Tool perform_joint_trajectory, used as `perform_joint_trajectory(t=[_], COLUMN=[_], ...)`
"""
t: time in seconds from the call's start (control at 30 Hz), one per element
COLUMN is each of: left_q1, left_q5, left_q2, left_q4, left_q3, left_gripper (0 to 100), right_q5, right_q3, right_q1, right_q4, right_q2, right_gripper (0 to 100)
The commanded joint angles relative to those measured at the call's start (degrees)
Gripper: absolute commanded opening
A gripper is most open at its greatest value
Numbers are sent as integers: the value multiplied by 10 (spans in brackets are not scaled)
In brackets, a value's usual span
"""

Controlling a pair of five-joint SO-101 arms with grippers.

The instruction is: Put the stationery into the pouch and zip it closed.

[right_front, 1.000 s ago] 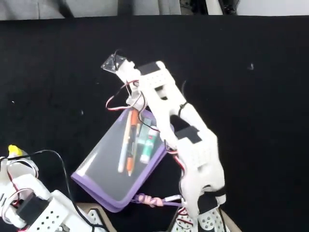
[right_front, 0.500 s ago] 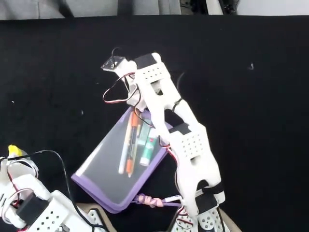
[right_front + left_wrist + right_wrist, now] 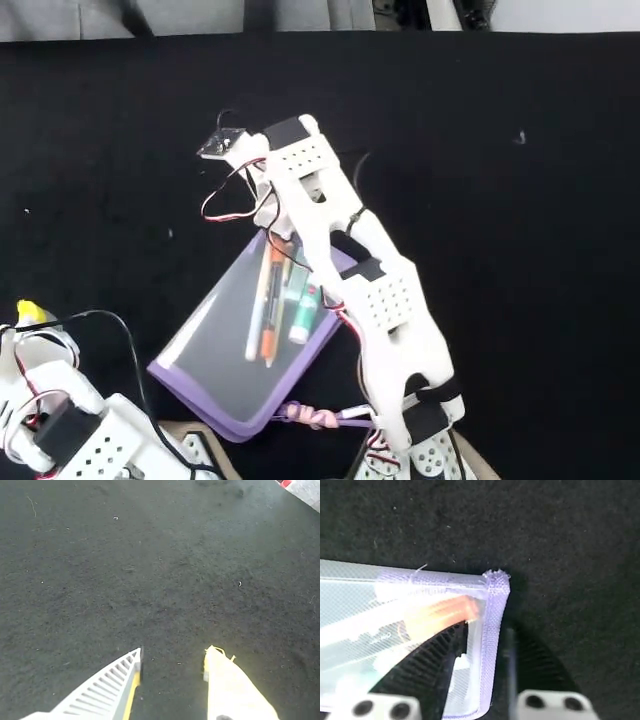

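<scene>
A clear pouch (image 3: 215, 350) with purple trim lies slanted on the black table. Inside it are an orange pen (image 3: 270, 320), a white pen and a green-and-white tube (image 3: 305, 312). My right arm (image 3: 380, 300) stretches over the pouch to its far corner. In the right wrist view my right gripper (image 3: 485, 630) straddles the pouch's purple edge (image 3: 490, 610) close to the corner, still partly open, with the orange pen (image 3: 440, 615) just inside. My left gripper (image 3: 172, 662) stands open over bare table at the near left (image 3: 30, 312).
A pink cord (image 3: 310, 413) runs from the pouch's near corner toward the right arm's base. Red, black and white wires (image 3: 225, 200) loop beside the right wrist. The black table (image 3: 520, 250) spreads wide to the right and the back.
The right arm has swung left along the pouch's far edge, toward its far corner. The pouch has stayed in place. The left arm has kept still.
</scene>
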State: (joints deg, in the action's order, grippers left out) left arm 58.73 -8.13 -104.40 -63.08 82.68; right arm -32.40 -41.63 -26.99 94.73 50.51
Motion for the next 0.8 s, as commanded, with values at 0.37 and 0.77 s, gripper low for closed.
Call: perform_joint_trajectory(t=[0.37,0.77], left_q1=[-4,-3], left_q5=[0,0], left_q2=[-4,-4], left_q4=[10,11], left_q3=[-2,-4], left_gripper=[213,213], right_q5=[9,52], right_q3=[-111,-300], right_q1=[42,137], right_q4=[28,66], right_q2=[5,-20], right_gripper=[11,14])
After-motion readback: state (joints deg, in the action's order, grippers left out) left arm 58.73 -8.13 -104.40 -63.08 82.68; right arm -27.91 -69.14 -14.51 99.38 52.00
